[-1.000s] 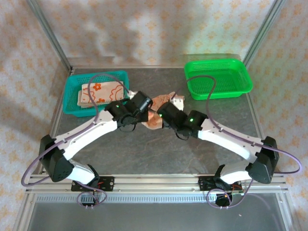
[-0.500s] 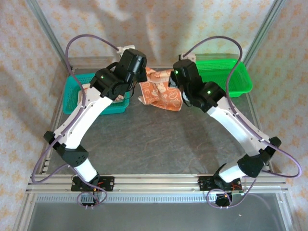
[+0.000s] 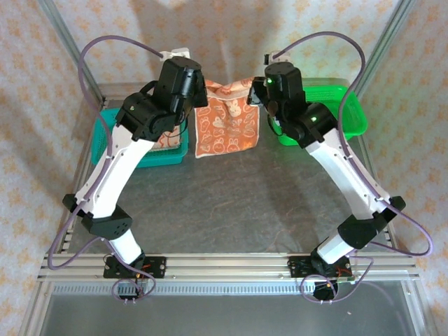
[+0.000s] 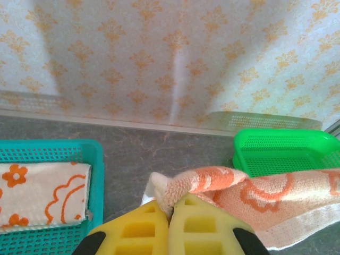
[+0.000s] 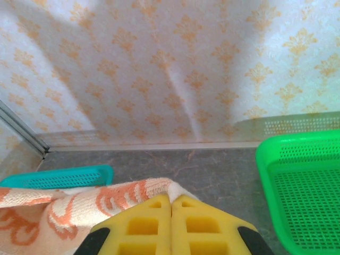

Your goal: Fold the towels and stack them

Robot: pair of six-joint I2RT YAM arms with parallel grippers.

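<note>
An orange towel point(image 3: 227, 120) with white cartoon prints hangs spread out in the air above the back of the table, held by its two top corners. My left gripper point(image 3: 201, 93) is shut on the left corner, where the towel point(image 4: 249, 196) bunches over the yellow fingertips point(image 4: 138, 228). At the right corner my right gripper point(image 3: 256, 91) is shut too, with the towel point(image 5: 79, 210) trailing off to the left of its fingertips point(image 5: 196, 228). Another folded towel point(image 4: 37, 194), cream with orange prints, lies in the teal basket point(image 3: 110, 133).
A green basket point(image 3: 346, 112) stands at the back right of the dark grey table point(image 3: 231, 210). The teal basket point(image 4: 64, 154) sits at the back left. Patterned walls close in the back and both sides.
Both arms have risen from low over the table and lifted the towel. It was crumpled between the grippers; now it hangs flat and stretched, higher and farther back.
</note>
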